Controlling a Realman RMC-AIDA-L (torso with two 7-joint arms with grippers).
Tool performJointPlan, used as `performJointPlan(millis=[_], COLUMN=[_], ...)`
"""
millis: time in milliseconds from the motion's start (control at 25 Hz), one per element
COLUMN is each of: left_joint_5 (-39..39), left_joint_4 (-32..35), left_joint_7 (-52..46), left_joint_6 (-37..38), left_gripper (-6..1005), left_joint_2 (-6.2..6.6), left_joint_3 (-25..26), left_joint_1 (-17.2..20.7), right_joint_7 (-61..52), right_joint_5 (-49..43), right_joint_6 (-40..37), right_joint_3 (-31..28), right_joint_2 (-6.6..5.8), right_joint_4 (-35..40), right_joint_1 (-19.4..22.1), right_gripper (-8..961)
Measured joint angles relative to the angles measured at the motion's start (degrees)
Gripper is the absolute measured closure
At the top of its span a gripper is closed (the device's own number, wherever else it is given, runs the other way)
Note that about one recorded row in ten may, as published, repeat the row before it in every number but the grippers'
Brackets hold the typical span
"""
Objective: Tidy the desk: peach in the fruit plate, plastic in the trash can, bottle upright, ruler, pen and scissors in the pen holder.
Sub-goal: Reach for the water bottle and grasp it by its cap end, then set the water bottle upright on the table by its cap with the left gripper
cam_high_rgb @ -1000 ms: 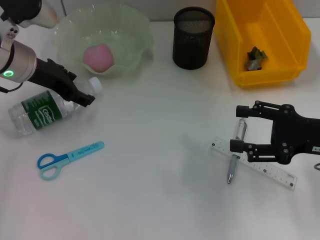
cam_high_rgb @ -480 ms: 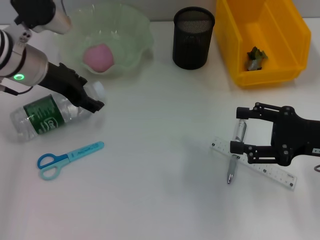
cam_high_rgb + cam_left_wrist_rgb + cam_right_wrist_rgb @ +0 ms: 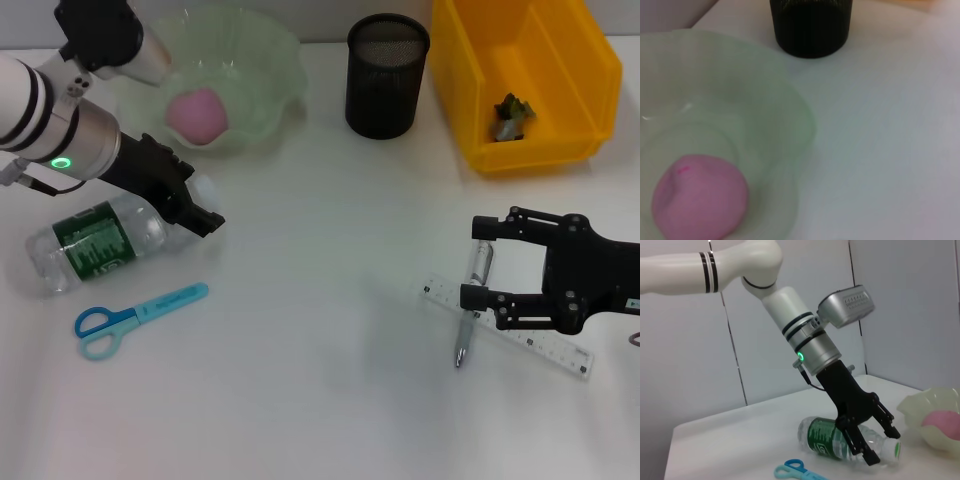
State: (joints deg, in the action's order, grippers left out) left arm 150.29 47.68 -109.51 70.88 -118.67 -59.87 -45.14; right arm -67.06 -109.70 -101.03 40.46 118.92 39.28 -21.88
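Observation:
The clear bottle [image 3: 95, 245] with a green label lies on its side at the left. My left gripper [image 3: 192, 203] is open, its fingers straddling the bottle's neck near the white cap [image 3: 206, 186]; the right wrist view shows this left gripper [image 3: 874, 439] over the bottle [image 3: 840, 439]. The pink peach [image 3: 197, 112] sits in the green fruit plate [image 3: 268, 60]. Blue scissors [image 3: 135, 315] lie in front of the bottle. My right gripper [image 3: 478, 258] hangs open across the pen [image 3: 466, 335], which lies over the clear ruler [image 3: 540, 345]. The black mesh pen holder [image 3: 387, 75] stands at the back.
A yellow bin [image 3: 560, 60] at the back right holds a crumpled piece of plastic [image 3: 513, 115]. The left wrist view shows the peach [image 3: 700, 197], the plate's rim [image 3: 802, 117] and the pen holder [image 3: 810, 25].
My left gripper has moved right and toward the front along the bottle to its neck. The bottle has shifted slightly with it. The right arm has stayed put.

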Motion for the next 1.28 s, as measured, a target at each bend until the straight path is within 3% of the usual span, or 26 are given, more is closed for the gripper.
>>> performJointPlan(millis=[440,880,1040,1280], left_joint_5=[0.30,0.33,-1.09,-7.84], left_joint_4=[-2.07,-1.69,0.33,10.25], left_joint_7=[0.15,-0.01,0.13,0.30], left_joint_6=[-2.94,-2.63,0.15,9.31], left_gripper=[188,535,563,556], left_joint_2=[0.07,0.10,0.21,0.59], left_joint_3=[-1.13,-1.04,-0.60,0.99], left_joint_1=[0.02,-0.19,0.19,3.38], right_joint_7=[-0.06,-0.08,-0.08,-0.08], right_joint_5=[0.09,0.26,0.33,0.37], right_joint_6=[-0.09,-0.72,-0.77,-0.80], right_joint_3=[-0.03,-0.19,-0.21,-0.20], right_joint_2=[0.00,0.00,0.00,0.00], right_joint_4=[0.00,0.05,0.08,0.09], right_joint_1=[0.38,0.34,0.37,0.40], right_gripper=[119,119,119,119])
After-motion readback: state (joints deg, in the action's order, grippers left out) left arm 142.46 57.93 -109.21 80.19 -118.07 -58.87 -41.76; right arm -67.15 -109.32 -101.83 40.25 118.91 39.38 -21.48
